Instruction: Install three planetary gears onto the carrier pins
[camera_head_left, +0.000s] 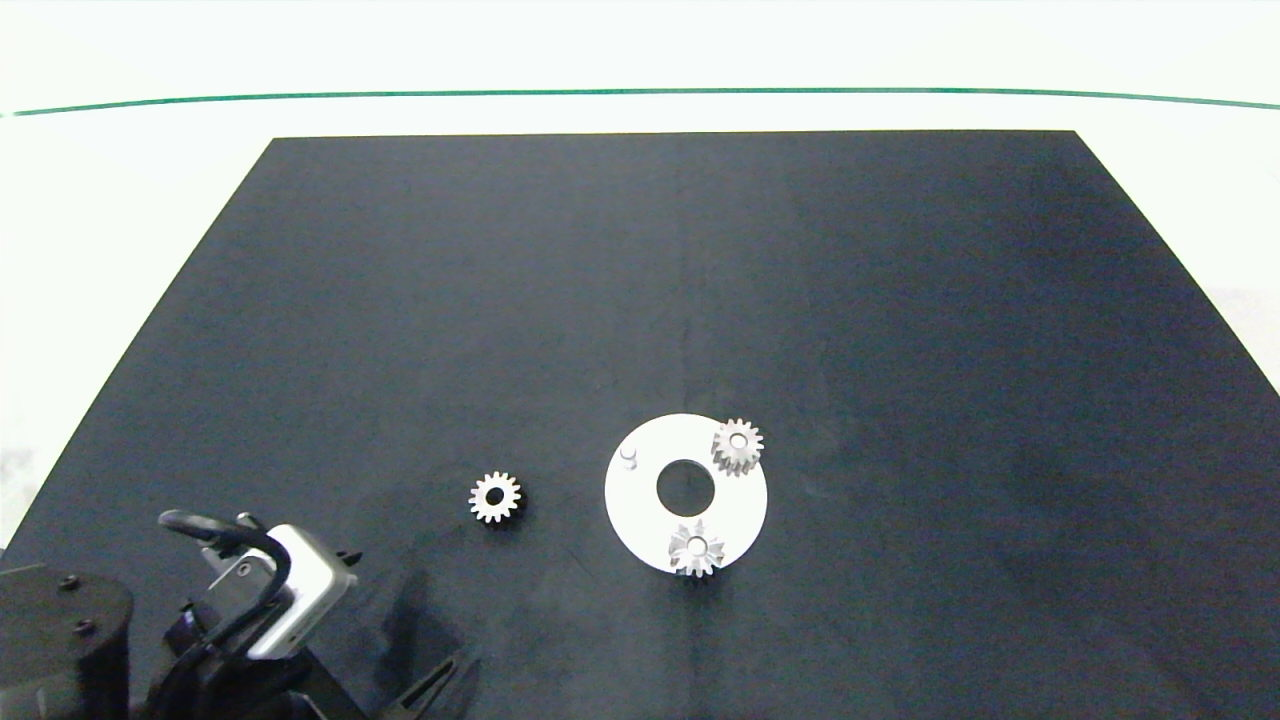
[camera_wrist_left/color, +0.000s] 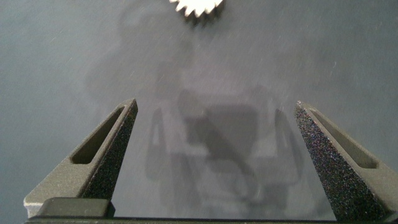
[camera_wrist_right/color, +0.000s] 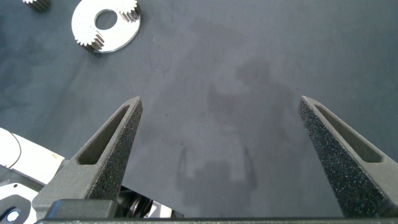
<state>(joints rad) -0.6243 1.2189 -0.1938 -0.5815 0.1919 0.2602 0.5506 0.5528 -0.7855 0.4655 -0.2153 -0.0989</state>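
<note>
two gears (camera_head_left: 737, 446) on pins | third gear (camera_head_left: 495, 497) loose on mat | one pin (camera_head_left: 628, 455) bare

You look down from overhead; the left wrist camera skims low over the mat (camera_head_left: 400, 300), the right one higher, sharing the loose gear (camera_head_left: 495, 497).

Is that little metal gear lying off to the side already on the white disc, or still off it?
Off. The small silvery toothed gear lies flat on the dark mat, apart from the white round disc.
</note>
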